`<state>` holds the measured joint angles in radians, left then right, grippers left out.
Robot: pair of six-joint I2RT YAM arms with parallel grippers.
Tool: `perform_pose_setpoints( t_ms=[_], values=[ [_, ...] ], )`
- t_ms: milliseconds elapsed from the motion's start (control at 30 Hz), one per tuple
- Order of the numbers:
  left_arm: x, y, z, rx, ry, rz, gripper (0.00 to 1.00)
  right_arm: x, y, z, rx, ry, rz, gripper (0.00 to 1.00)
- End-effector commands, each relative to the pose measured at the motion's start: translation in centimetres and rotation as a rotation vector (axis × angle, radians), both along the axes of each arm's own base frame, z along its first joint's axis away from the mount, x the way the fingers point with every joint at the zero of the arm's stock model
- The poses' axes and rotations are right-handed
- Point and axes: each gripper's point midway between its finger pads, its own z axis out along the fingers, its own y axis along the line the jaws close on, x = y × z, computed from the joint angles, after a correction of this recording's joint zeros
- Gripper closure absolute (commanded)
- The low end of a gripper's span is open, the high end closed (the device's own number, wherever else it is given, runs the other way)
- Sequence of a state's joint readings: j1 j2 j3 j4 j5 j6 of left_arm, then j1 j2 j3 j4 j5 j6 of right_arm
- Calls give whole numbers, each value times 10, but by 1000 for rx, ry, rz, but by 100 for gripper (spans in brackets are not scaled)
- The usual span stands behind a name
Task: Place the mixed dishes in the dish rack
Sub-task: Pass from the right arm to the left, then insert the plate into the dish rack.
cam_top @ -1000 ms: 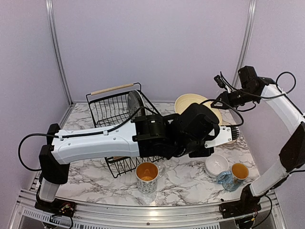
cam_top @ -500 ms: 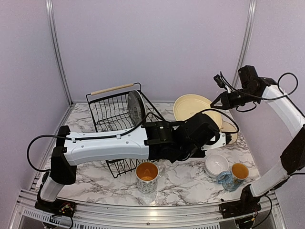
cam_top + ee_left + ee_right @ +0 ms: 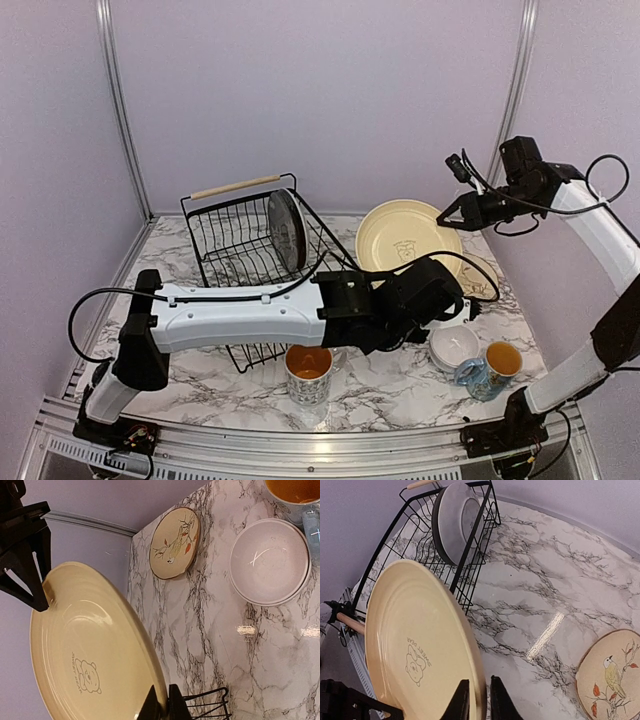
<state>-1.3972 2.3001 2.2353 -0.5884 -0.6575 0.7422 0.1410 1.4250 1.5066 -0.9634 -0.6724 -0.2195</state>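
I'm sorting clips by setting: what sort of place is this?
Probably a robot test booth, not a real kitchen: plain lilac walls with metal corner posts, a marble-pattern table, and a staged dish rack and cream plate.

White bench (image 3: 392,386), veined with grey, glossy enough to reflect light. Closed in by plain lilac walls (image 3: 320,90). Two upright metal posts (image 3: 121,110) in back corners; metal rail (image 3: 300,446) along near edge.
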Motion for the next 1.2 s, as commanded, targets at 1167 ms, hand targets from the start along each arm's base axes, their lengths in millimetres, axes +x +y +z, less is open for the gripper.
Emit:
perform_pose_setpoints(
  t_ms=[1167],
  values=[
    [122,311,198,-2020,787,233,100,21,-71,-109,55,-173,-38,49]
  ],
)
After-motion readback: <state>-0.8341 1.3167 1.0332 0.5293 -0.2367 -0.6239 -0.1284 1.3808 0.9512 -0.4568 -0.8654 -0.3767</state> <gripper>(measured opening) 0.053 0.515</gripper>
